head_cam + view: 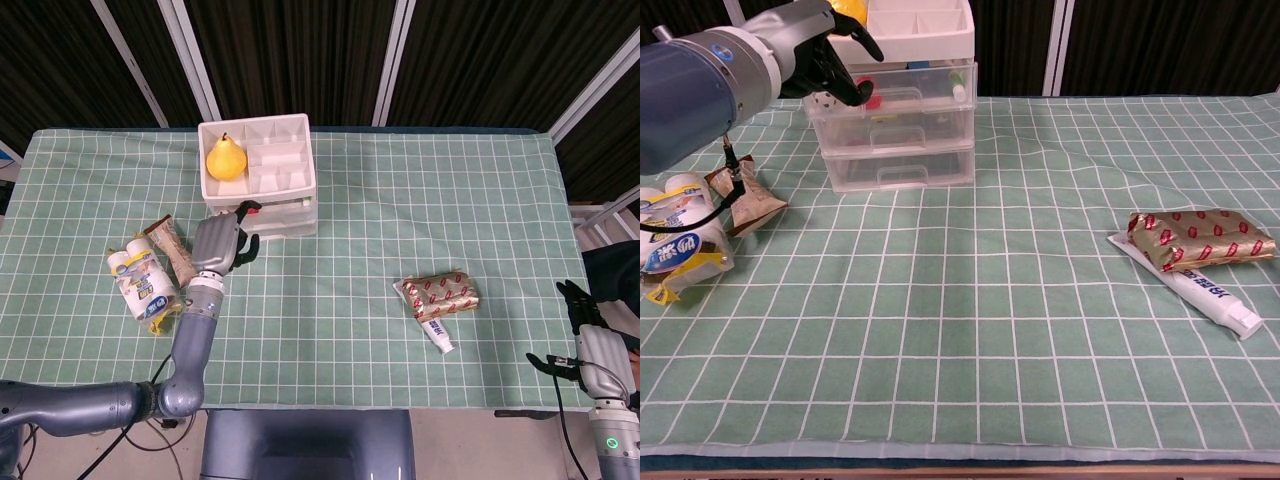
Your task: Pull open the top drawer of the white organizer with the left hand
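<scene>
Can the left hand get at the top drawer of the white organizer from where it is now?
Probably yes: the left hand is raised to the clear top drawer of the white plastic organizer, at its front left, with nothing between them. Whether the fingers already touch it is unclear.

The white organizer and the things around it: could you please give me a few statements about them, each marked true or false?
1. A yellow pear lies in the top tray of the white organizer. True.
2. The left hand is at the front of the top drawer. True.
3. The toothpaste tube lies to the left of the organizer. False: it lies far to the right, beside the red-patterned packet.
4. The right hand is holding the packet. False: it is at the table's edge, holding nothing.
</scene>
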Available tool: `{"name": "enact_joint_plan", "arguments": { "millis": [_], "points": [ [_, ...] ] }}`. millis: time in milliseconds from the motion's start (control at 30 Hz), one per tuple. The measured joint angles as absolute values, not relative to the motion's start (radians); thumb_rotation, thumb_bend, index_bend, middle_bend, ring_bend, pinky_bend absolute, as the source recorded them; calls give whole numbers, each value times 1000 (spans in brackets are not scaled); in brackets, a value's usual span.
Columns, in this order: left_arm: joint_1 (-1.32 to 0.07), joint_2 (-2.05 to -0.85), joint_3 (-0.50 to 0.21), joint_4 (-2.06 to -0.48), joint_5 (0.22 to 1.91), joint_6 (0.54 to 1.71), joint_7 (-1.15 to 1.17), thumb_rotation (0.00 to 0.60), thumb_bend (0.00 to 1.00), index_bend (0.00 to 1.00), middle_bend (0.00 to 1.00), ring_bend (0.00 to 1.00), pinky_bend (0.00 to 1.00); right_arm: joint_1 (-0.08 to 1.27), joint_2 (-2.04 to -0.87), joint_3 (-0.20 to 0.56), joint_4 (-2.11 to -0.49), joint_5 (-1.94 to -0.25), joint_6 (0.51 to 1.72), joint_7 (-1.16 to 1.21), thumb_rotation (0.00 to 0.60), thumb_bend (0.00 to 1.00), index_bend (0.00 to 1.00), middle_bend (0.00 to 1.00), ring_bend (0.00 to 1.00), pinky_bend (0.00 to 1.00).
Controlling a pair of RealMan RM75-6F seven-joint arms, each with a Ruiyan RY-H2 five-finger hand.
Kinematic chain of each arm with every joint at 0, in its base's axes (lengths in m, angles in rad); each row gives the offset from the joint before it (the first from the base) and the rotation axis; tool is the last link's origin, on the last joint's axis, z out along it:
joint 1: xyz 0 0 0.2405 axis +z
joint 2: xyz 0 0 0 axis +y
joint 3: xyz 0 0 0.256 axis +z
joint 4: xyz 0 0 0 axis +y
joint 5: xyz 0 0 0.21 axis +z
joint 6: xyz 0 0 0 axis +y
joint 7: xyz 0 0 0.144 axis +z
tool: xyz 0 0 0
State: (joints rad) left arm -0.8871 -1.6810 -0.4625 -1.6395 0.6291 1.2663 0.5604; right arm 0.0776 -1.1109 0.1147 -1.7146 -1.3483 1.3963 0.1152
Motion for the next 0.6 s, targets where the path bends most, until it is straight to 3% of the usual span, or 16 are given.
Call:
{"name": "enact_joint_plan", "arguments": {
  "millis": [300,600],
  "points": [
    [-898,-1669,-480,-1636,528,1268,599,600,481,280,1000,1000,1000,77,-1110,115,-1716,-1347,1395,117,600,90,0,0,0,229],
    [-907,-1659,-490,-1645,463,1266,617,600,481,360,1000,1000,1000,77,-1109,115,-1717,-1347,1395,120,600,90,0,0,0,229]
  ]
}}
